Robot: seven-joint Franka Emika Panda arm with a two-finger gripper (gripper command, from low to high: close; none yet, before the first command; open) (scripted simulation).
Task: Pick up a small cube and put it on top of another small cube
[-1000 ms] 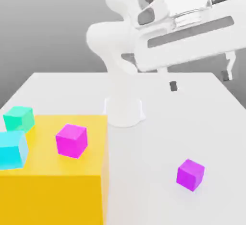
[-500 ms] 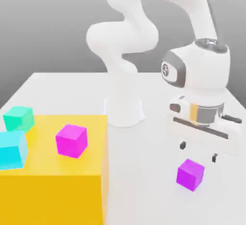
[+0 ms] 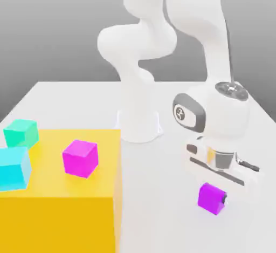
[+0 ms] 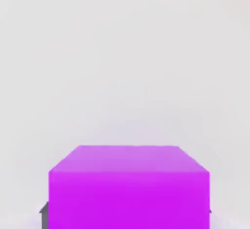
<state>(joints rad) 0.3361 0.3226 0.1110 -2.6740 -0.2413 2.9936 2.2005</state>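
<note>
**Jaws down around the violet cube, lift to come**

The violet cube point(image 3: 211, 197) sits on the white table point(image 3: 161, 192), toward the exterior view's right and near the front, and the gripper point(image 3: 215, 192) is right on top of it, hand pointing straight down. In the hand view the violet cube point(image 4: 129, 186) lies squarely under the camera with a dark finger point(image 4: 44, 212) peeking out at each lower flank, so the jaws stand narrow, pinched onto its two opposite sides. It reads as a grip, though the cube is not yet off the surface.

Now the relation that matters: the pink-magenta cube point(image 3: 80, 158) lies well apart, off to the exterior view's left, and higher, on top of the yellow block point(image 3: 59, 214). So the carry, by my reckoning, has to go up first, then across to the left, then down. A cube has no long axis to fuss over; keeping its faces square to the target's is the thing.

Room to move? The table between the two is bare, with the arm's base point(image 3: 139, 125) standing further back. The yellow block's near edge is the one obstacle: a low traverse would clip it. Beside the target, a cyan cube point(image 3: 13, 168) and a green-teal cube point(image 3: 21, 133) sit further left, near but apart from it, leaving the approach from the right open.
</note>
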